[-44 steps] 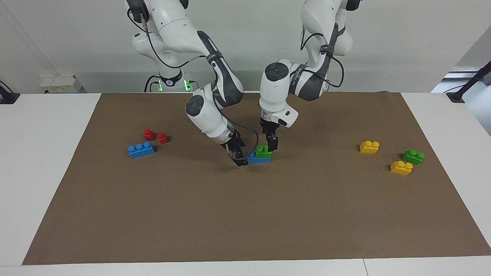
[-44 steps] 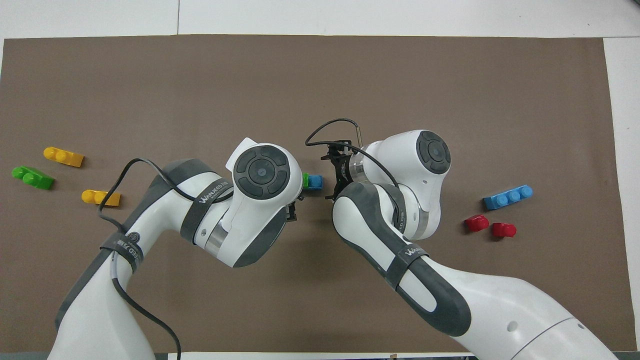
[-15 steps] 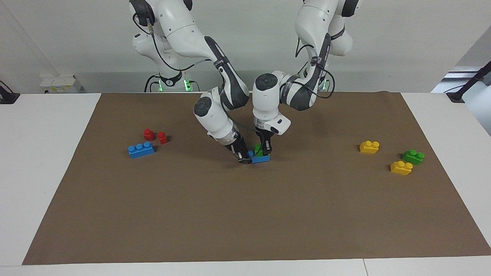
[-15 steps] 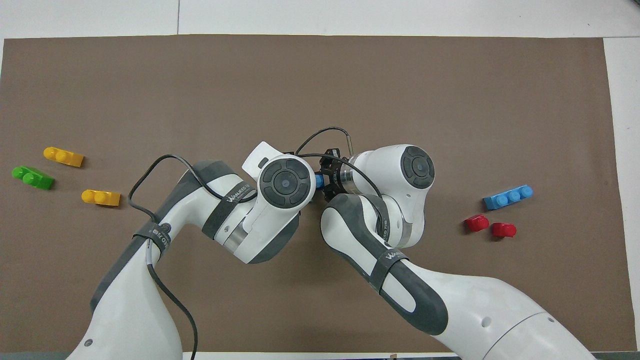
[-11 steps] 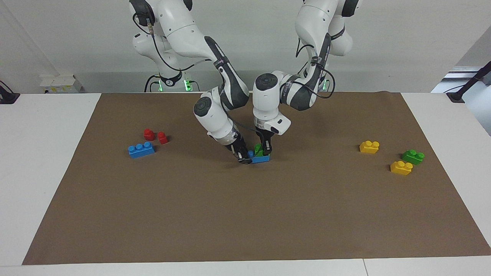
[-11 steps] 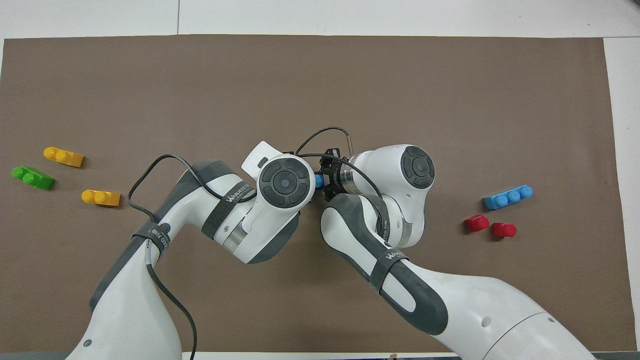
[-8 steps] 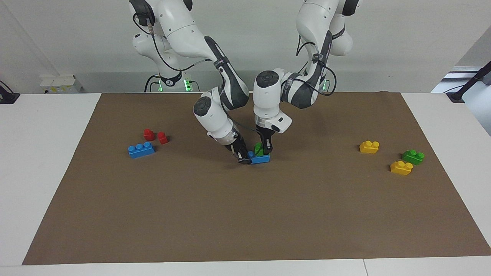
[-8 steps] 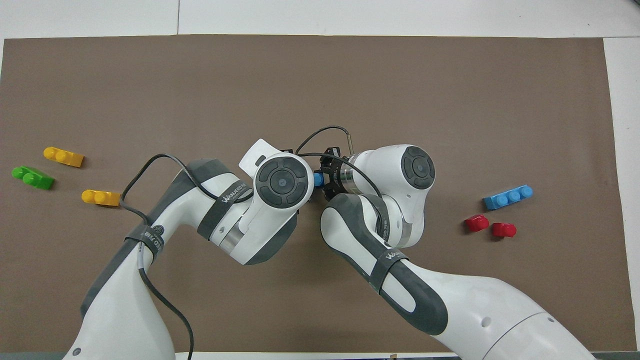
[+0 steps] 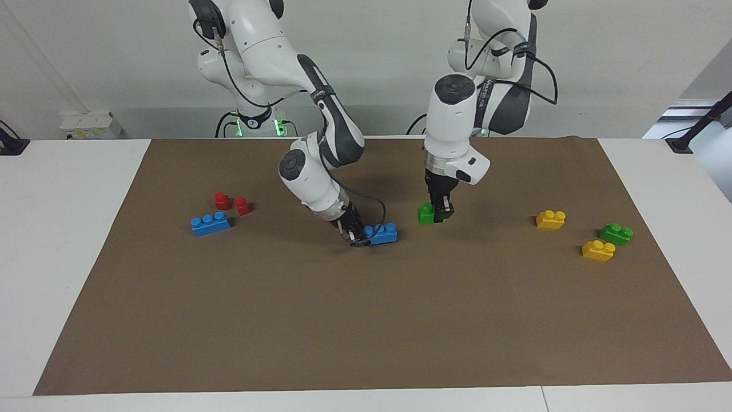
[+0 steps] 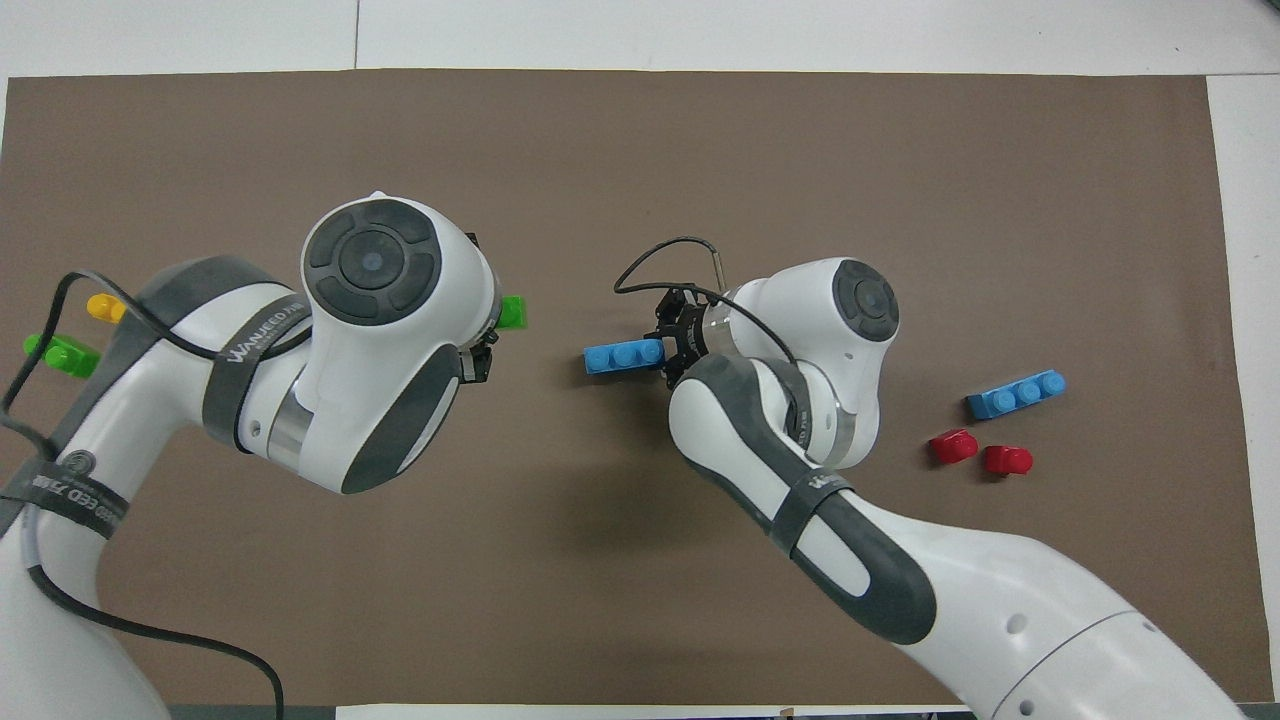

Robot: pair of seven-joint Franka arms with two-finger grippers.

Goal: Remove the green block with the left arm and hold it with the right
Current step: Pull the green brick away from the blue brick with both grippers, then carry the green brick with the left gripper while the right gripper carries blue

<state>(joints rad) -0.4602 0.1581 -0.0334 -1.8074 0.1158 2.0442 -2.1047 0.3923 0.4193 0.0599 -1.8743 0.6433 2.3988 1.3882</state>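
My left gripper (image 9: 439,214) is shut on the green block (image 9: 426,213) and holds it well above the brown mat (image 9: 366,320), toward the left arm's end from the blue brick. The block sticks out sideways from the fingers; it also shows in the overhead view (image 10: 513,312). My right gripper (image 9: 355,234) is shut on one end of a blue three-stud brick (image 9: 383,233) that rests on the mat, also seen from overhead (image 10: 622,356). Its studs are bare.
A second green block (image 9: 616,233) and two yellow bricks (image 9: 551,219) (image 9: 598,250) lie at the left arm's end of the mat. Another blue brick (image 9: 210,223) and two red pieces (image 9: 222,200) (image 9: 242,205) lie at the right arm's end.
The green block has come off the blue brick. My left gripper has lifted it and carried it toward the left arm's end. My right gripper now holds the blue brick on the mat.
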